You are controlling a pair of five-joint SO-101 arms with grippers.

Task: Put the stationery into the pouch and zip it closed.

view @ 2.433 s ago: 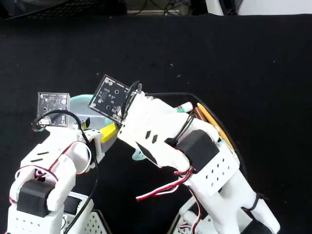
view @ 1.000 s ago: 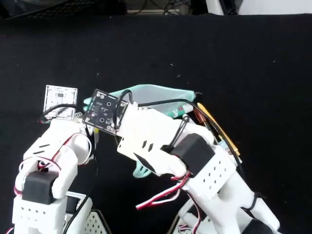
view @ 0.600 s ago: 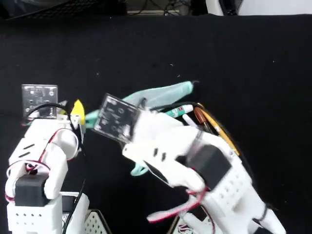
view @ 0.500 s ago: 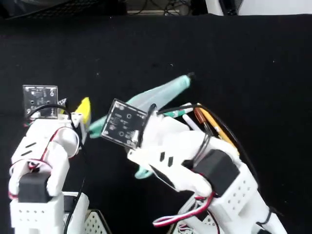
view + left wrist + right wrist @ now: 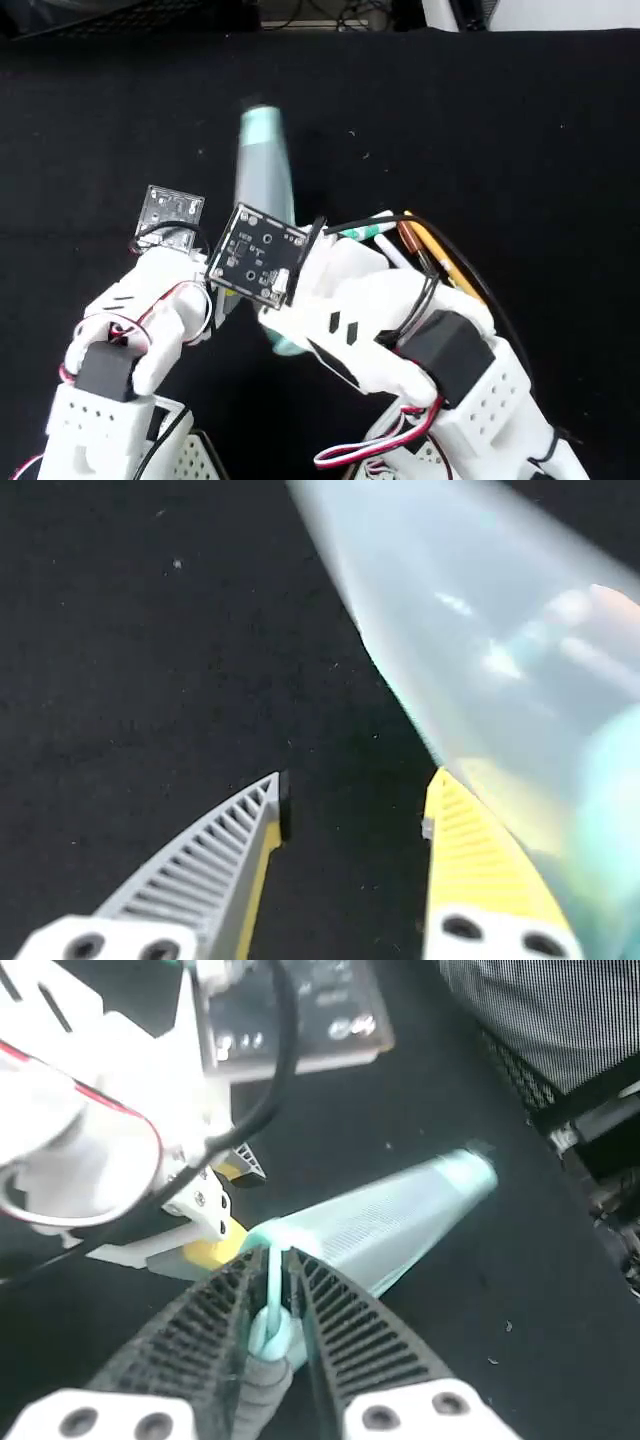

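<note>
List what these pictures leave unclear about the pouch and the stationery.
Translucent teal pouch: blurred in the high view, near end hidden under the right arm; zipper state unreadable.
Pouch contents: blurred, left wrist view.
Pens and pencils: partly hidden beneath that arm, high view; count unclear.

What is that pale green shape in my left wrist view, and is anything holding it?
Observer: That is the pouch. The right gripper is pinched shut on its edge.
Operator: Where is the stationery that goes inside?
Observer: The pens and pencils lie on the table beside the right arm, partly hidden under it, not in the pouch.
Operator: Which way does the pouch point?
Observer: In the high view it stretches away from the robot, toward the table's far edge.
</note>
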